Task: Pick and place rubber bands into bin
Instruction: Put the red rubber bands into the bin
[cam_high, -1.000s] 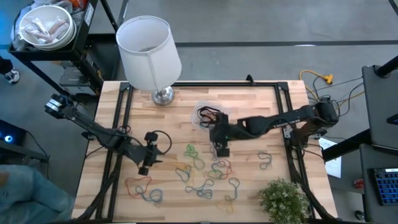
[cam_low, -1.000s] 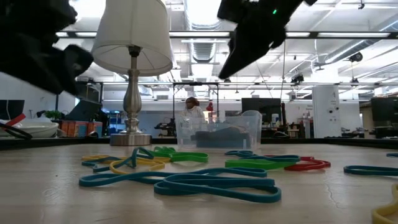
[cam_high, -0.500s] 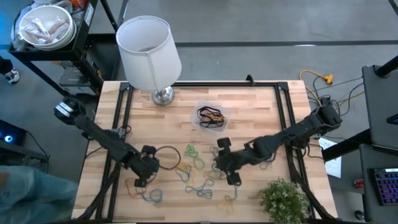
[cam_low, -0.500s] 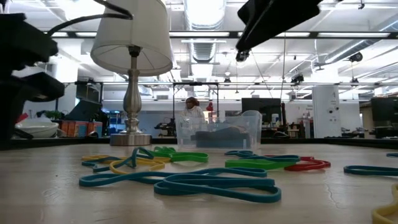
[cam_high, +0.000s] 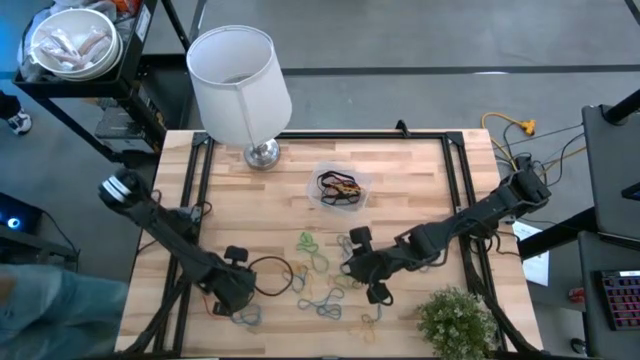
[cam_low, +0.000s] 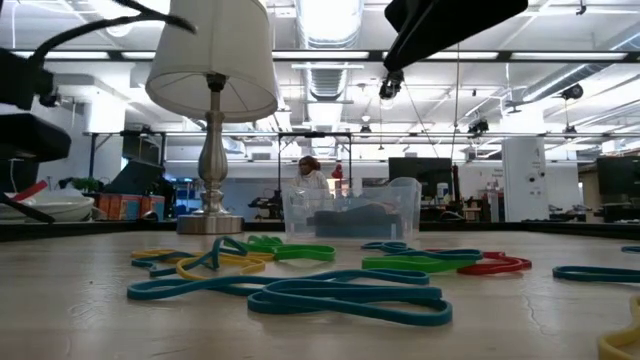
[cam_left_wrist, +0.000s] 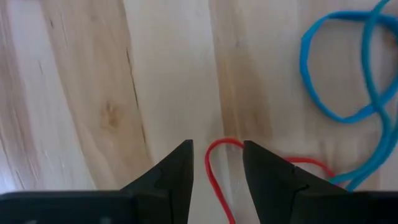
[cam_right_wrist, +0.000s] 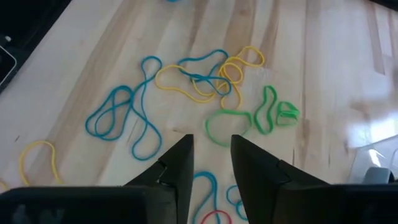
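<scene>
The wooden table carries a lamp with a white shade at its far edge, toward the left corner, and a small green plant at the near right corner. The clear bin sits near the middle of the table, a little toward the far edge, with a few dark and orange bands already lying inside it. The rubber bands lie scattered between the bin and the near edge, in blue, green, yellow and red. The left gripper hangs low over the near left part of the table, its fingers apart, with the curved end of a red band lying on the wood right between the fingertips and a blue band just beside it. The right gripper hovers above the middle of the scatter, its fingers apart and empty, with green, yellow and blue bands lying on the table just ahead of the tips.
</scene>
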